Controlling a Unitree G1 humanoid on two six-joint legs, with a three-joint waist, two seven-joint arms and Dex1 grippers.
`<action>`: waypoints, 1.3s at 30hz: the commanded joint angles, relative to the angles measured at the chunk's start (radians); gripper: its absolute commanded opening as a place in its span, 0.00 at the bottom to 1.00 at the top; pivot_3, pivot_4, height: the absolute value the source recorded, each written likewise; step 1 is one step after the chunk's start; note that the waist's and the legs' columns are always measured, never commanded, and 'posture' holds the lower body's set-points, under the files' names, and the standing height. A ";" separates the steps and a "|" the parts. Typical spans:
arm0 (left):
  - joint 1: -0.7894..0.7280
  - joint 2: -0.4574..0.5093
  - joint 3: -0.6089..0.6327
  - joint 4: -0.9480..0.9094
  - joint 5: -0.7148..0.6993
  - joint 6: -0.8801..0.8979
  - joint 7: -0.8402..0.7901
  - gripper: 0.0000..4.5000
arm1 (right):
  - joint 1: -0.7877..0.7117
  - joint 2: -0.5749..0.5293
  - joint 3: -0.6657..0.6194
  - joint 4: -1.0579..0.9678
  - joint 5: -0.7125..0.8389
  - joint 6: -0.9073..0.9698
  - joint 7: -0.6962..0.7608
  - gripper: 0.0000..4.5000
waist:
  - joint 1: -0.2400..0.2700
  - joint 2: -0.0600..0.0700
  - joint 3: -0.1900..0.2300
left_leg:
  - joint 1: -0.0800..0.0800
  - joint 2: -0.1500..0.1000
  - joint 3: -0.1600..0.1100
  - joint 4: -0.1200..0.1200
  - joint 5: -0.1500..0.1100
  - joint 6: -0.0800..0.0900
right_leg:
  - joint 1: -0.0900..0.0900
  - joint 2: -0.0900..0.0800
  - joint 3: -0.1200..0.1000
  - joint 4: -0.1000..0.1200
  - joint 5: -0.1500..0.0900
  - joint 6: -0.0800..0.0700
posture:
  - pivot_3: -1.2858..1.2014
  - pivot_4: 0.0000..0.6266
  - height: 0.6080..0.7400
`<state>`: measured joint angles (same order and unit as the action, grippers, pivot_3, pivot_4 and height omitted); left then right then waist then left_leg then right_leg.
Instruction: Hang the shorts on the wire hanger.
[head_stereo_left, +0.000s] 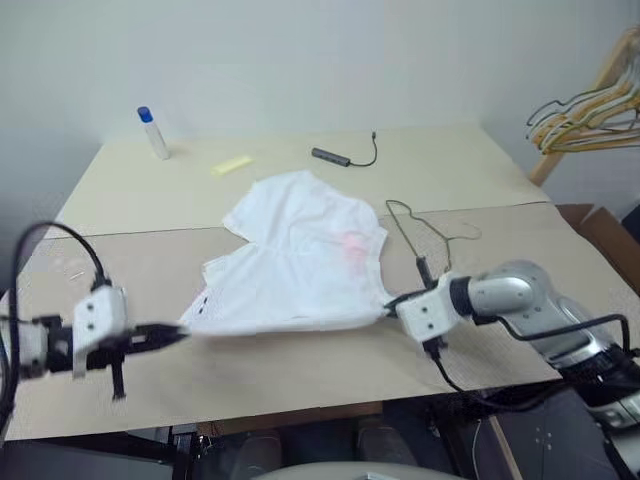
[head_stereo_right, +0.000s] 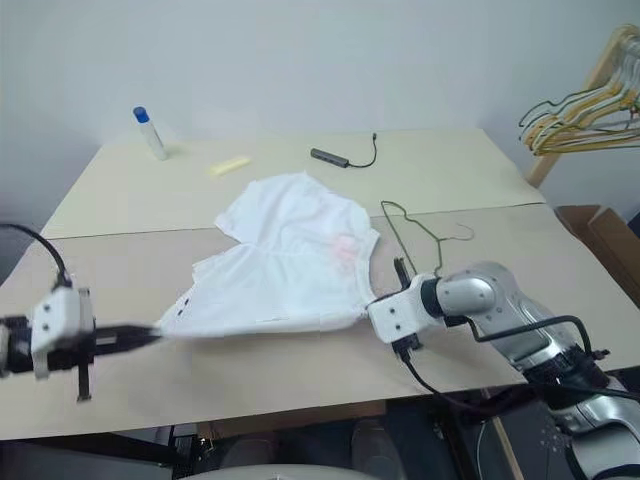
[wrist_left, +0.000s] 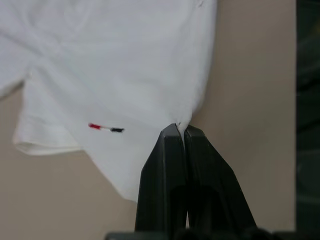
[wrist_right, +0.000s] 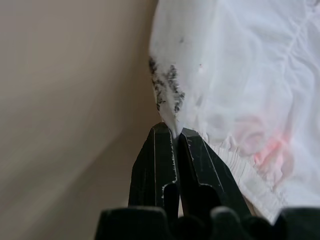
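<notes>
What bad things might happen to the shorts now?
Each gripper, left and right, pinches only a thin edge of the shorts, so the cloth might slip out. The hanger lies right beside the shorts near the right gripper, so dragging the cloth might knock it away.

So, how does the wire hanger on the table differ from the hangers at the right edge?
The wire hanger is one thin dark wire; the hangers at the right are a bunch, mostly yellow with some dark ones. The wire hanger lies flat on the table beside the shorts; the bunch hangs on a wooden rack off the table. All have a hook on top.
</notes>
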<state>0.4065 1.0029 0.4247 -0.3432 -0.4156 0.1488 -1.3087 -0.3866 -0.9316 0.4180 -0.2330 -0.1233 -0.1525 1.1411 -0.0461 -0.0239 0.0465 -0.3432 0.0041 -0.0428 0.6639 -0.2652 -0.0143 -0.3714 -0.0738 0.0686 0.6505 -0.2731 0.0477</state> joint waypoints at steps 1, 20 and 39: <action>0.084 0.017 0.072 -0.098 -0.002 -0.016 -0.060 0.00 | 0.015 -0.048 -0.043 -0.091 0.057 0.037 0.078 0.01 | 0.011 0.000 0.000 | 0.000 0.000 0.000 0.000 0.000 0.000 | 0.001 0.000 0.000 0.000 0.000 0.000 | 0.53 0.00 1.00; 0.036 0.064 0.077 -0.097 0.002 0.029 -0.119 0.65 | 0.098 -0.113 -0.161 -0.156 0.208 0.082 0.168 0.74 | 0.035 -0.002 0.001 | 0.004 0.008 0.007 0.000 0.000 0.000 | 0.003 0.006 0.001 -0.002 -0.003 0.004 | 0.53 0.00 1.00; -0.417 -0.095 -0.137 -0.170 -0.308 0.218 0.084 1.00 | -0.267 0.362 -0.318 0.475 0.246 1.076 -0.512 1.00 | 0.025 -0.002 0.001 | -0.015 0.012 0.007 0.000 -0.001 -0.001 | -0.018 0.014 0.003 -0.001 0.008 -0.010 | 0.52 0.00 1.00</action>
<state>0.0105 0.9099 0.2949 -0.4982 -0.7258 0.3764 -1.2296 -0.6235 -0.5763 0.1390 0.2205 0.1252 0.9248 0.6589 -0.0213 -0.0262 0.0470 -0.3576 0.0161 -0.0361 0.6637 -0.2659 -0.0157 -0.3890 -0.0598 0.0719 0.6498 -0.2654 0.0375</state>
